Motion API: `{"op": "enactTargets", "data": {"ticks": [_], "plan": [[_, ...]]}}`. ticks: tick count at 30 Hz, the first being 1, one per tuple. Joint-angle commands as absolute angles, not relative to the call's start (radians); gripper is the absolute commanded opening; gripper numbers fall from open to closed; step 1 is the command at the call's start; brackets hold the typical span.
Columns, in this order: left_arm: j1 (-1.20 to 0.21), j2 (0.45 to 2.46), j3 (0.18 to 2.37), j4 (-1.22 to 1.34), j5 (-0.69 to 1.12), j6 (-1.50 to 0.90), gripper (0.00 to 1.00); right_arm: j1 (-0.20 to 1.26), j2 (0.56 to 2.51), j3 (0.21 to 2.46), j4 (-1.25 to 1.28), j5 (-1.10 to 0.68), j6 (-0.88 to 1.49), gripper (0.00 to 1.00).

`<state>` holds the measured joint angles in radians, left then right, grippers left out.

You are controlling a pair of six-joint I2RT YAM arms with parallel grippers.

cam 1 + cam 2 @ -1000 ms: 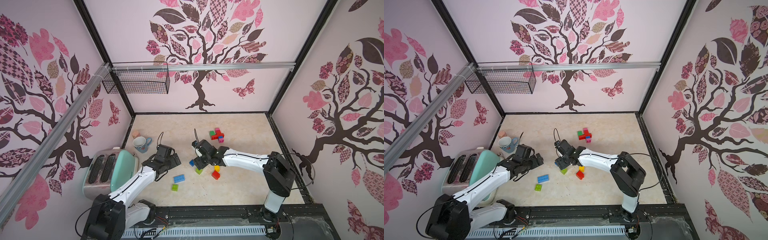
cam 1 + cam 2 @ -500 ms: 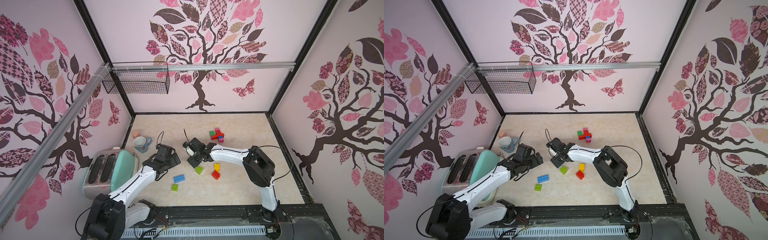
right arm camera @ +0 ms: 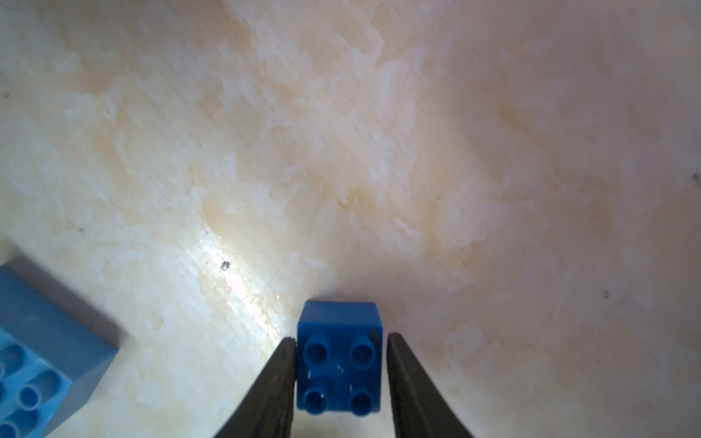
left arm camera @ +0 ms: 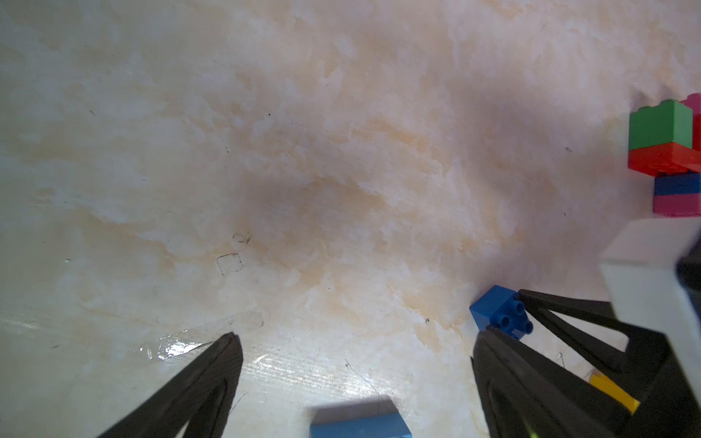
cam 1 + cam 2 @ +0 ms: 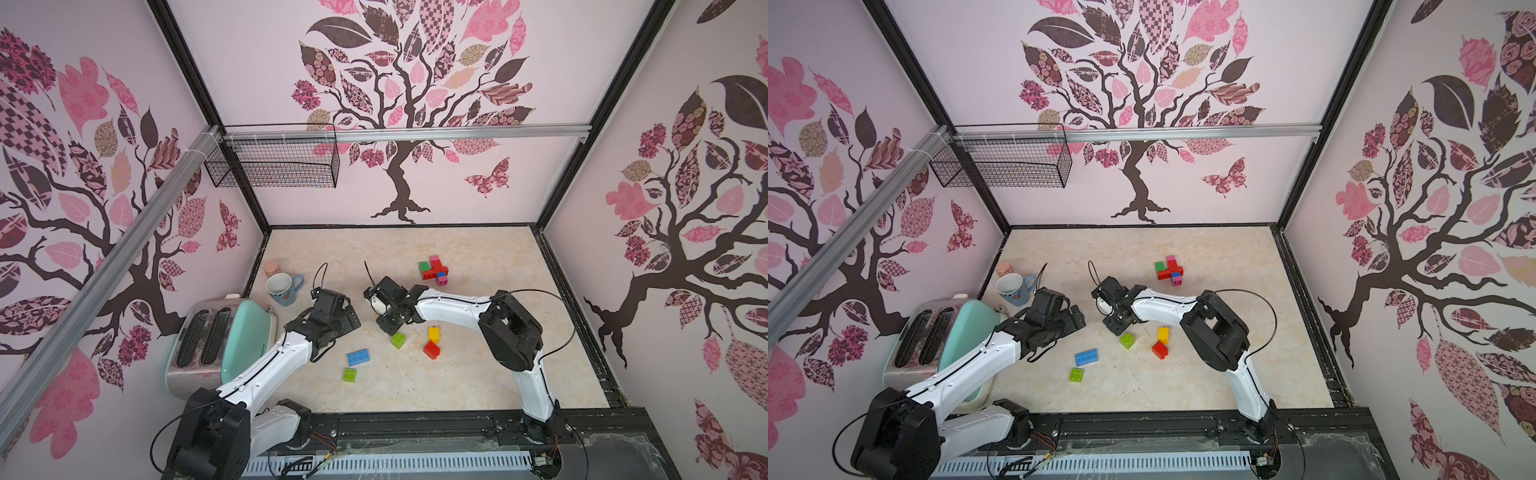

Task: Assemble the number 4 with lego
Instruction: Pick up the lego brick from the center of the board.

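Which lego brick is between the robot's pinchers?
The small dark blue brick, flanked by the right gripper's fingers. The light blue brick, lime bricks, yellow brick and red brick lie outside.

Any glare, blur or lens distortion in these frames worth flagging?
Right wrist view: glare streak on the table beside the dark blue brick; the light blue brick is soft. Left wrist view: another shiny patch on the table, and the right arm's white link is smeared. Both top views: wide-angle, each frame post leans outward.

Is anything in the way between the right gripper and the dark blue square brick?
Nothing visible. The right gripper has its jaws on either side of the dark blue brick; the light blue brick lies off to one side.
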<state>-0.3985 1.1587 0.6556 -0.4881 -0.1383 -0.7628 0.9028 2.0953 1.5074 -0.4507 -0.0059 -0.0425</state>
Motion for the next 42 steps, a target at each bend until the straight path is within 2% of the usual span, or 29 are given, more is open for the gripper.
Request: {"op": "enactTargets", "data": {"ticks": [1, 6, 9, 13, 19, 26, 30, 34, 42], "plan": [[-0.400, 1.156, 0.666, -0.489, -0.154, -0.765, 0.98, 0.904, 2.144, 1.546, -0.471, -0.025, -0.042, 0.40], [-0.400, 1.158, 0.666, -0.489, -0.153, -0.765, 0.98, 0.904, 2.149, 1.548, -0.474, -0.016, -0.043, 0.44], [-0.400, 1.161, 0.666, -0.490, -0.153, -0.761, 0.98, 0.904, 2.151, 1.548, -0.473, -0.017, -0.046, 0.40], [-0.401, 1.168, 0.673, -0.491, -0.142, -0.734, 0.98, 0.904, 2.121, 1.534, -0.458, -0.010, -0.046, 0.25], [-0.412, 1.185, 0.703, -0.515, -0.117, -0.716, 0.98, 0.901, 1.922, 1.406, -0.365, -0.004, -0.025, 0.00], [-0.519, 1.261, 0.773, -0.555, -0.121, -0.689, 0.98, 0.862, 1.613, 1.133, -0.230, -0.081, 0.071, 0.00], [-0.594, 1.330, 0.825, -0.583, -0.081, -0.686, 0.98, 0.778, 1.519, 1.023, -0.248, -0.260, 0.129, 0.00], [-0.639, 1.403, 0.856, -0.574, -0.006, -0.672, 0.98, 0.760, 1.513, 0.987, -0.320, -0.313, 0.094, 0.00], [-0.643, 1.501, 0.910, -0.568, 0.055, -0.649, 0.98, 0.760, 1.631, 1.107, -0.391, -0.362, 0.026, 0.00]]}}
